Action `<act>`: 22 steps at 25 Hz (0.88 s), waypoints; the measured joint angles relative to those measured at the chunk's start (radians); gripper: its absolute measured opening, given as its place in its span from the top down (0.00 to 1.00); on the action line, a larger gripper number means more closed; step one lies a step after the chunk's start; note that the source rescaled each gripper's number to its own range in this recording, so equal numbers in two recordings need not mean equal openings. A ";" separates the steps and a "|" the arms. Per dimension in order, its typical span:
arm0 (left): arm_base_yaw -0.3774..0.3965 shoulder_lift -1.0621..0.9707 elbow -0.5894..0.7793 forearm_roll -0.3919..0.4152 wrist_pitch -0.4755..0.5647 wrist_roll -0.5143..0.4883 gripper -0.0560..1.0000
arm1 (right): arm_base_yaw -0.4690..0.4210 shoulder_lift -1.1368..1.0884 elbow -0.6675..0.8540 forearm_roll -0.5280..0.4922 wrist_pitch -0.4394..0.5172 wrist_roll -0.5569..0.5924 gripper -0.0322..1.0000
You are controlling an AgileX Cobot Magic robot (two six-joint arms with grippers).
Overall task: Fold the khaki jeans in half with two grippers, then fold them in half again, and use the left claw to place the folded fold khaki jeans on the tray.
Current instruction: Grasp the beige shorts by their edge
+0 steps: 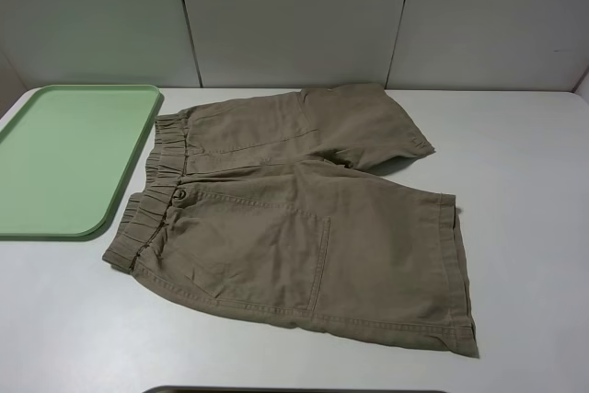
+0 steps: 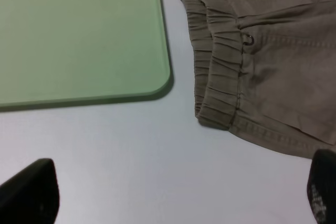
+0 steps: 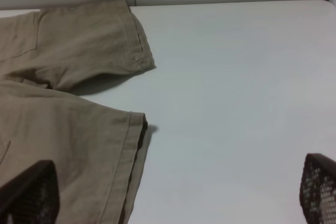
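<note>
A pair of khaki-tan cotton knee-length jeans (image 1: pixel 294 209) lies spread out and unfolded in the middle of the white table (image 1: pixel 525 218). Its gathered elastic waistband (image 1: pixel 155 181) points left and both legs point right. The far leg (image 1: pixel 368 126) looks shorter and its hem is rumpled. The near leg (image 1: pixel 396 264) lies flatter, with a patch pocket (image 1: pixel 276 246) on it. A small dark button (image 1: pixel 181 194) sits just right of the waistband.

A flat, light mint-green plastic tray (image 1: pixel 55 158) with rounded corners lies to the left of the jeans, cut off by the left edge of the high view. The waistband lies just beside its right rim. A strip of bare table parts them at the tray's near corner, but at the far end it is hard to tell whether they touch.

Neither arm shows in the high view. Only a dark strip (image 1: pixel 294 390) is visible at the near edge, too cropped to identify.

The black left claw (image 2: pixel 176 195) shows only as two finger plates in the corners of its own view. It is spread wide above bare table near the waistband's near end and grasps nothing. The black right gripper (image 3: pixel 173 192) is likewise released, with its mesh-textured fingers (image 3: pixel 319 190) wide apart. One finger is over the near leg's hem and the other over bare table.
</note>
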 joint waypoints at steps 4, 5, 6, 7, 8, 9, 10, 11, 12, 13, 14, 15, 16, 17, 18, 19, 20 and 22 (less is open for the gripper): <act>0.000 0.000 0.000 0.000 0.000 0.000 0.01 | 0.000 0.000 0.000 0.000 0.000 0.000 0.00; 0.000 0.000 0.000 0.000 0.000 0.000 0.01 | 0.000 0.000 0.000 0.000 0.000 0.000 0.00; 0.000 0.000 0.000 0.000 0.000 0.000 0.01 | 0.000 0.000 0.000 0.000 0.000 0.000 0.00; -0.002 0.000 0.000 0.000 0.000 0.000 0.01 | 0.000 0.000 0.000 0.000 0.000 0.000 0.00; -0.006 0.000 0.000 0.000 0.000 0.000 0.01 | 0.000 0.000 0.000 0.000 0.000 0.000 0.00; -0.014 0.000 0.000 0.000 0.000 0.000 0.01 | 0.000 0.000 0.000 0.000 0.000 0.000 0.00; -0.023 0.000 0.000 0.000 0.000 0.000 0.01 | 0.000 0.000 0.000 0.000 0.000 0.000 0.00; -0.032 0.000 0.000 0.000 0.000 0.001 0.01 | 0.000 0.000 0.000 0.000 0.000 -0.001 0.00; -0.046 0.000 0.000 0.000 0.000 0.009 0.01 | 0.000 0.000 0.000 0.003 0.000 -0.011 0.00; -0.063 0.000 0.000 0.000 0.000 0.023 0.01 | 0.001 0.000 0.000 0.013 0.000 -0.025 0.00; -0.081 0.000 0.000 0.000 0.000 0.045 0.01 | 0.005 0.000 0.000 0.013 0.000 -0.044 0.00; -0.106 0.000 0.000 0.000 0.000 0.073 0.01 | 0.017 0.000 0.000 0.029 0.000 -0.071 0.00; -0.136 0.000 0.000 0.000 0.000 0.101 0.01 | 0.029 0.000 0.000 0.039 0.000 -0.096 0.00; -0.168 0.000 0.000 0.000 0.000 0.133 0.01 | 0.046 0.000 0.000 0.055 0.000 -0.128 0.00; -0.197 0.000 0.000 0.000 0.000 0.168 0.01 | 0.067 0.000 0.000 0.069 0.000 -0.160 0.00; -0.232 0.000 0.000 0.000 0.000 0.200 0.01 | 0.090 0.000 0.000 0.080 0.001 -0.192 0.00; -0.268 0.000 0.000 0.000 0.000 0.225 0.01 | 0.108 0.000 0.000 0.092 0.002 -0.213 0.00; -0.331 0.000 0.000 0.000 0.000 0.287 0.01 | 0.153 0.000 0.000 0.112 0.005 -0.255 0.00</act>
